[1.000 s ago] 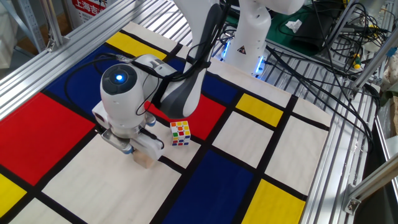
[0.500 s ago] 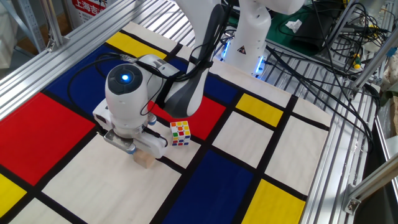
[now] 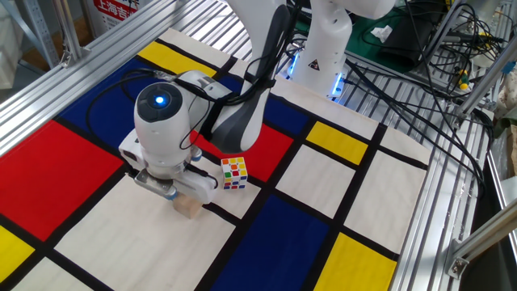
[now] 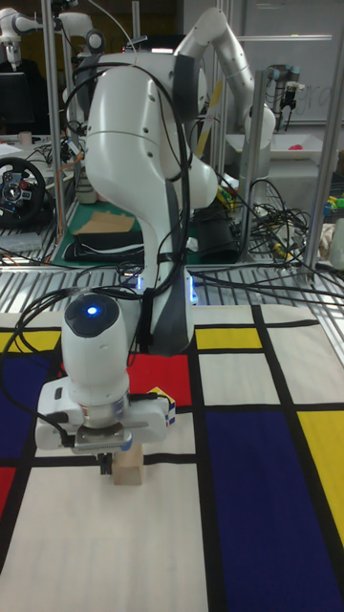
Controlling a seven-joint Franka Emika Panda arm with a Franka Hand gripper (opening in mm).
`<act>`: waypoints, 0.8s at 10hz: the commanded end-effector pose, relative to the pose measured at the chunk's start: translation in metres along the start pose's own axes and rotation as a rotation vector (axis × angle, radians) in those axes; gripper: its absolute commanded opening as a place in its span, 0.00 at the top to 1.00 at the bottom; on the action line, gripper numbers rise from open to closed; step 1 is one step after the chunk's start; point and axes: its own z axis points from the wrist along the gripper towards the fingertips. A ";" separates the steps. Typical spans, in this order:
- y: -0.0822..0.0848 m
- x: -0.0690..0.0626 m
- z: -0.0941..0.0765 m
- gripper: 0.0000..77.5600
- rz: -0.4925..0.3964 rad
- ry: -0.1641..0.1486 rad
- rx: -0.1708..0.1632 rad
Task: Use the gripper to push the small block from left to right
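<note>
The small block (image 3: 188, 209) is a plain tan wooden cube on a white panel of the colourful mat, and it also shows in the tall fixed view (image 4: 128, 468). My gripper (image 4: 105, 465) hangs under the white boxy wrist, low at the mat, touching the block's left side in that view. Its dark fingers read as one narrow piece, shut and holding nothing. In the fixed view the gripper (image 3: 175, 200) is mostly hidden under the wrist, just left of the block.
A multicoloured puzzle cube (image 3: 234, 173) stands on the mat a short way to the block's right and further back. Aluminium rails (image 3: 440, 202) frame the mat. Cables (image 3: 404, 89) lie at the back right beside the arm's base (image 3: 323, 56).
The wrist shifted a little to the right and then back. The block and the puzzle cube stay where they were.
</note>
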 end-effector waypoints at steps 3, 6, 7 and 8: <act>0.003 0.000 0.002 1.00 -0.002 -0.004 -0.031; 0.016 0.003 0.005 1.00 0.006 -0.006 -0.051; 0.019 0.005 0.006 1.00 0.006 -0.006 -0.051; 0.029 0.005 0.004 1.00 0.004 -0.006 -0.050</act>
